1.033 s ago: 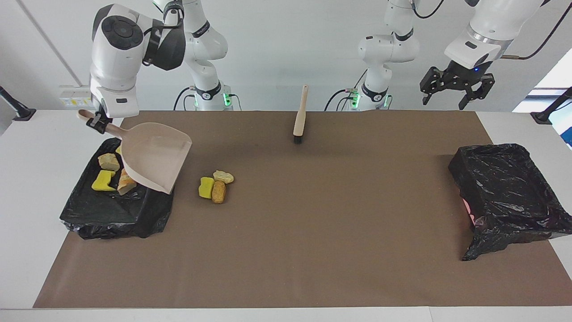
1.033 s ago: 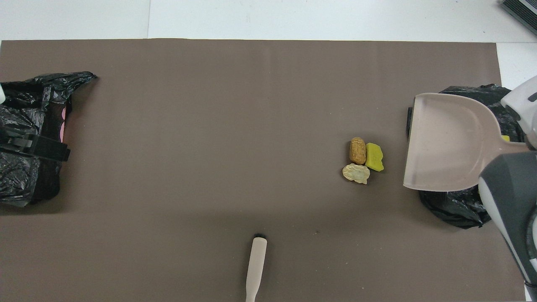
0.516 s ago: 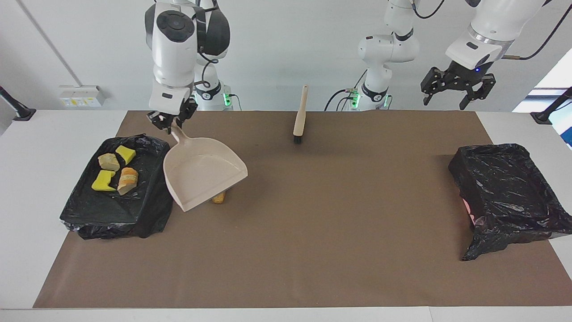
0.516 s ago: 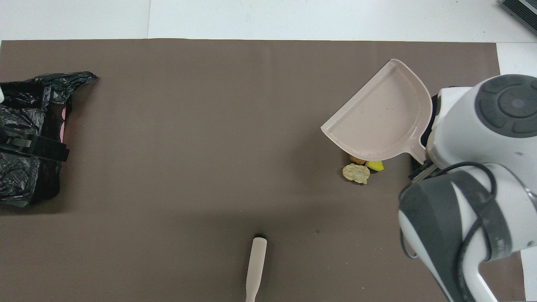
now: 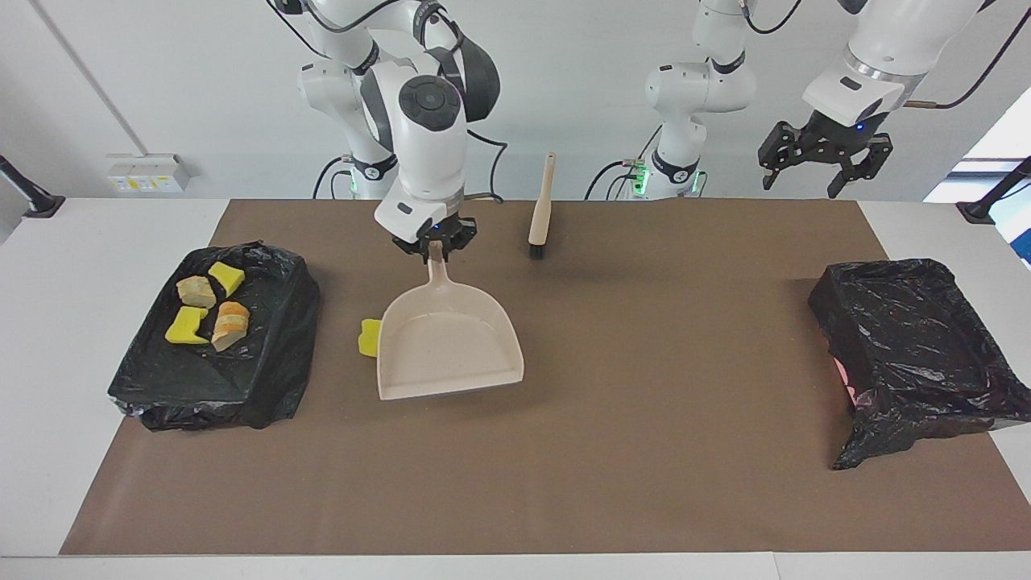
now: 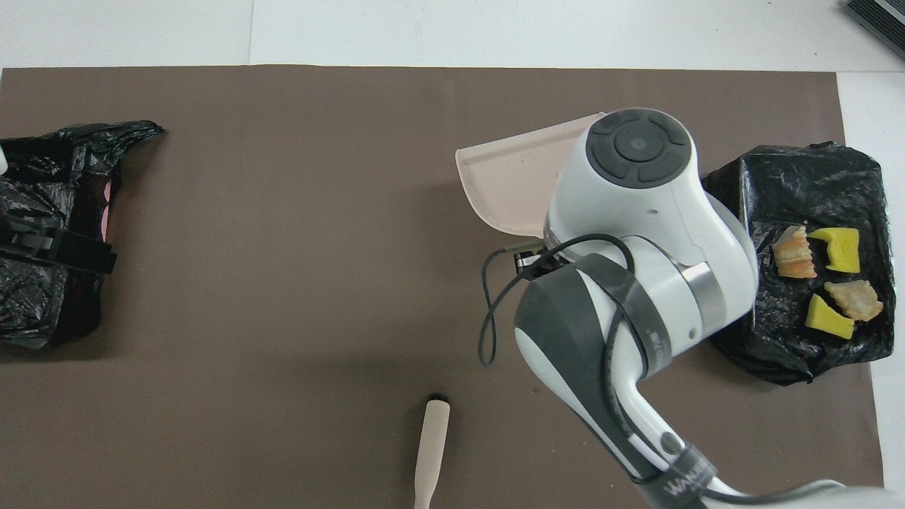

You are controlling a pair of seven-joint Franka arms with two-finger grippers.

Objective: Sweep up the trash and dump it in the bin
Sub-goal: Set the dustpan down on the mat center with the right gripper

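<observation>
My right gripper [image 5: 436, 246] is shut on the handle of the beige dustpan [image 5: 447, 346], whose mouth points away from the robots. The pan [image 6: 505, 180] hangs tilted past the loose trash near the table's middle. Only a yellow foam piece [image 5: 369, 337] peeks out beside it, and the arm covers that spot in the overhead view. Several trash chunks [image 5: 211, 310] lie in the black-bagged bin [image 5: 242, 395] at the right arm's end, with the trash chunks [image 6: 827, 279] in the bin [image 6: 778, 184] showing from overhead too. My left gripper [image 5: 823, 157] waits open, high in the air.
A beige brush [image 5: 541, 205] lies on the brown mat close to the robots, and its handle [image 6: 431, 452] shows in the overhead view. A second black-bagged bin [image 5: 918, 346] stands at the left arm's end of the table.
The right arm swung the dustpan from over the bin toward the table's middle, turning its mouth away from the robots and passing the loose pile. The left arm stayed still.
</observation>
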